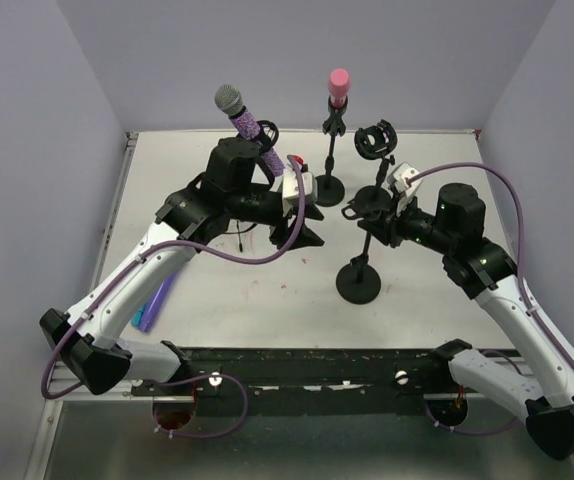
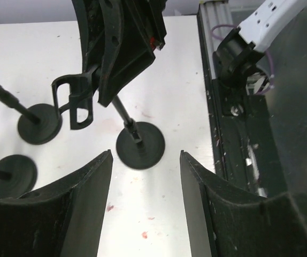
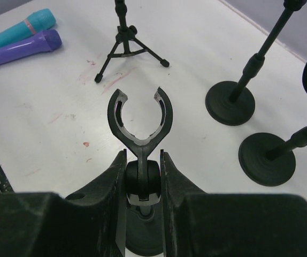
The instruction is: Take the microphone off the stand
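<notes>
R gripper (image 3: 143, 160) clamps black round-base stand (image 1: 357, 282) under its empty clip (image 3: 141, 140). L gripper (image 2: 145, 158) jaws apart, holding nothing. Next, prob: close L gripper.

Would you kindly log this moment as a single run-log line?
left gripper: open, empty | right gripper: shut on stand below empty clip | sparkly purple microphone: mounted | pink microphone: mounted

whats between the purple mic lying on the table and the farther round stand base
A tripod stand stands between the purple mic and that round base, with bare table around its legs; the right wrist view shows it.
</notes>
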`<state>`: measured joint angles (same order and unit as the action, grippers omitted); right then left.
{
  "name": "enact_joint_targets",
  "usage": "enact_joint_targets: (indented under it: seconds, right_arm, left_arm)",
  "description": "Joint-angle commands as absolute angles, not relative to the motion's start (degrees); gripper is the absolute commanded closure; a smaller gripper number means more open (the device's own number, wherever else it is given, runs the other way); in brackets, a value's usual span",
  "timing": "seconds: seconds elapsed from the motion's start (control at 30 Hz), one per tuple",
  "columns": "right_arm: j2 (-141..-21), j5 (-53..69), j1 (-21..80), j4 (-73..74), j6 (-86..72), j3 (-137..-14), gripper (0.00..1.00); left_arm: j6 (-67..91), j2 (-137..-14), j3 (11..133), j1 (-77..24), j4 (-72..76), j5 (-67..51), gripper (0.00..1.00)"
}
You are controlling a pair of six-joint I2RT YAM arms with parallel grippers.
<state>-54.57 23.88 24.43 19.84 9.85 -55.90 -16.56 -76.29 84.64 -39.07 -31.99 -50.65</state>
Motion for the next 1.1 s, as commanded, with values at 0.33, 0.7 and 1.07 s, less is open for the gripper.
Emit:
enact_joint_targets:
  seconds: [0.33, 0.7, 1.07]
  right_arm:
    - [-47.29, 19.25, 24.61, 20.04, 13.98, -38.68, 0.99]
    - [-46.14, 18.19, 24.61, 19.60, 15.11, -33.14, 0.99]
    - [-45.61, 16.61, 24.61, 17.40, 14.25, -31.54, 0.99]
  left_arm:
    - [-26.72, -72.07, 84.02, -39.02, -38.15, -46.49, 0.39]
    - [-25.31, -72.51, 84.20, -38.94, -37.09, -47.90, 0.39]
    - [-24.43, -72.16, 80.51, -39.81, -33.06, -45.63, 0.45]
